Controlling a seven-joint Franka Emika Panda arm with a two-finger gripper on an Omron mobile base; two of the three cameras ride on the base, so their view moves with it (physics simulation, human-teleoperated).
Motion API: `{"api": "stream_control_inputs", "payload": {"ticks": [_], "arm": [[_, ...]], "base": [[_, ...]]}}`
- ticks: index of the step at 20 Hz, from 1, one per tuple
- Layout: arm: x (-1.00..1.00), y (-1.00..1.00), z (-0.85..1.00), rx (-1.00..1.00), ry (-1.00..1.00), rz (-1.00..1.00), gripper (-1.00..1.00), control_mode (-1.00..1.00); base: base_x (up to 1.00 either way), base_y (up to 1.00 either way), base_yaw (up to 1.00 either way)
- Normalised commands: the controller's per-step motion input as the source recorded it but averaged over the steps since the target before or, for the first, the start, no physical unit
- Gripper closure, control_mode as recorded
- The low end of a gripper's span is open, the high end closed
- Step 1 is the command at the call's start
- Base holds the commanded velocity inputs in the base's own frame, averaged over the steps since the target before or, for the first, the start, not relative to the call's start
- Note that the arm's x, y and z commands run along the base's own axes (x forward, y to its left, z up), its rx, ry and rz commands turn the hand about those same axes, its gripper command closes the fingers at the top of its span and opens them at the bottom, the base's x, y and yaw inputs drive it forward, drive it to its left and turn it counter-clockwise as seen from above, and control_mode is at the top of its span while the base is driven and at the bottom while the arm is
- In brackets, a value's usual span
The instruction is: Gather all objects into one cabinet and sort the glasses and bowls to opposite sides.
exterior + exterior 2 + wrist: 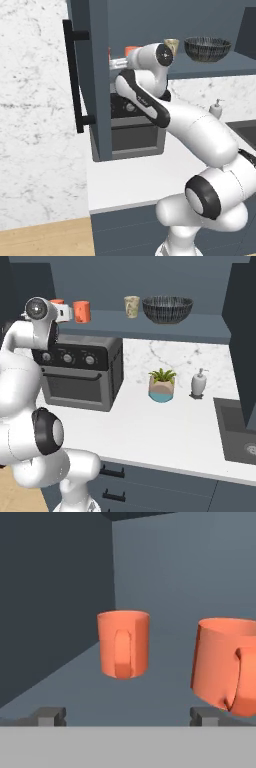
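The slate-blue wall cabinet [95, 75] stands with its door swung open, black bar handle [75, 75] facing me. On its shelf sit the dark speckled bowl [167, 309] at the right, the beige cup [132, 306] beside it, and two orange cups [81, 311] at the left. In the hand view one orange cup [123, 644] stands ahead near the left wall, and the other [225, 667] is close, just above the right fingertip [205, 716] and upright. My gripper [127, 717] is open inside the cabinet's left end, with nothing between its fingers.
Below the cabinet, a dark toaster oven [80, 371] sits on the white counter [150, 426]. A teal-and-beige plant pot [162, 386] and a soap dispenser [199, 383] stand further right, with a sink [240, 431] at the far right.
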Motion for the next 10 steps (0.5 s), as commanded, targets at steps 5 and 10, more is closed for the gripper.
{"api": "stream_control_inputs", "payload": {"ticks": [5,10], "arm": [[-0.51,-0.56,0.00,0.01,0.00,-0.19,-1.00,-1.00],[-0.48,-0.32,0.00,0.00,0.00,-0.14,-1.00,-1.00]], "base": [[0.00,0.00,0.00],[0.00,0.00,0.00]]}}
